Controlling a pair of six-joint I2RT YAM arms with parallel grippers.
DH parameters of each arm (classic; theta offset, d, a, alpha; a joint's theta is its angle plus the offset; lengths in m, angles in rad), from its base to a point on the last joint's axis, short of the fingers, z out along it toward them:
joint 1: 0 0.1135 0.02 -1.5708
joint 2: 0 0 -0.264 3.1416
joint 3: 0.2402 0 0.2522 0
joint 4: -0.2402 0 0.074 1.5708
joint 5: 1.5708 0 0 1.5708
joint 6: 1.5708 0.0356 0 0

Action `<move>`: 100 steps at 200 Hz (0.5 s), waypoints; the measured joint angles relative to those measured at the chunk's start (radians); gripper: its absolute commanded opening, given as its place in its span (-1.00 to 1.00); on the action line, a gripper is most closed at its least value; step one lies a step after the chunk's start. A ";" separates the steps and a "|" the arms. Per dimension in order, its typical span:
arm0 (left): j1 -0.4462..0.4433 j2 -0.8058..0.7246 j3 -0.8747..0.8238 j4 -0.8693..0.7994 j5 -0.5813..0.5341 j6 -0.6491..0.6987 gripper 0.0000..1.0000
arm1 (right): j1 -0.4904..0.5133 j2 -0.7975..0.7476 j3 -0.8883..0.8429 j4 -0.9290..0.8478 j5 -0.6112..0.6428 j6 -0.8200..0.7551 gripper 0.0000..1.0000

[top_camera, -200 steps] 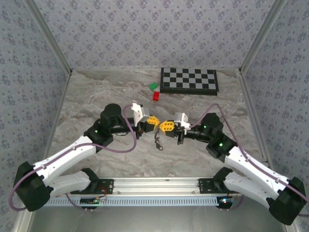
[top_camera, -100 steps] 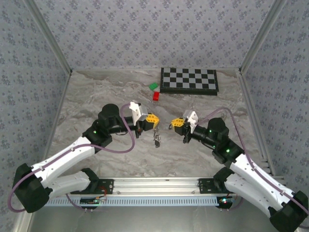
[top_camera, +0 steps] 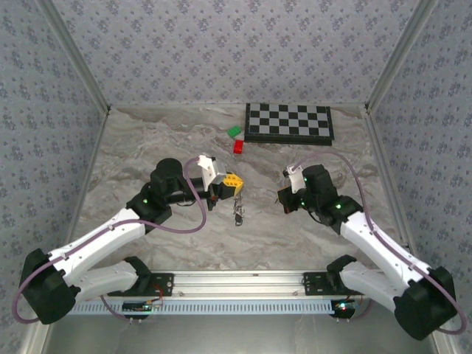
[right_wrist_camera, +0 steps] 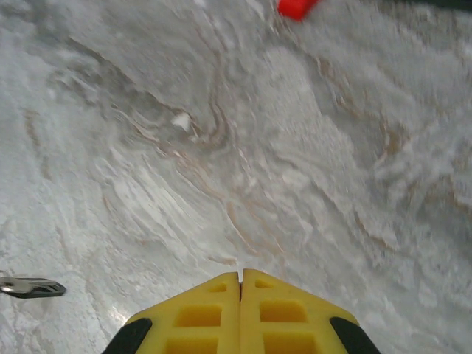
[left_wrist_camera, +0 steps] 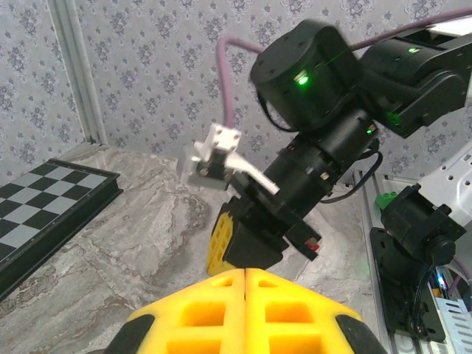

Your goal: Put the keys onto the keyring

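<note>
A small bunch of keys (top_camera: 238,210) dangles just under the tips of my left gripper (top_camera: 237,184). That gripper points right above the table's middle, with its yellow pads pressed together (left_wrist_camera: 244,271). A thin silvery bit of keyring (top_camera: 237,198) links the tips to the bunch. My right gripper (top_camera: 283,199) is shut and holds a small, thin dark thing. It stands apart to the right and points down at bare marble (right_wrist_camera: 240,274). One key (right_wrist_camera: 29,287) shows at the left edge of the right wrist view. In the left wrist view, the right arm's yellow fingers (left_wrist_camera: 218,240) face me.
A red block (top_camera: 239,146) and a green block (top_camera: 234,132) lie behind the grippers. Beside them, a chessboard (top_camera: 289,122) sits at the back. The red block (right_wrist_camera: 296,7) shows at the top of the right wrist view. Patterned walls close in three sides.
My right gripper has pulled away from the left one, swinging right and turning downward. The left gripper and the hanging keys have barely moved.
</note>
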 measured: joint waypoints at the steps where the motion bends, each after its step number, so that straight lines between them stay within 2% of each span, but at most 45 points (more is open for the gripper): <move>1: 0.000 0.000 0.000 0.000 0.000 0.000 -1.00 | -0.002 0.006 0.001 -0.003 0.000 0.003 -1.00; 78: 0.000 0.000 0.000 0.000 -0.006 0.000 -1.00 | -0.025 0.345 0.152 -0.056 0.000 0.036 -1.00; 100: 0.000 0.000 0.000 0.000 -0.008 0.000 -1.00 | -0.025 0.470 0.244 -0.096 0.004 0.042 -1.00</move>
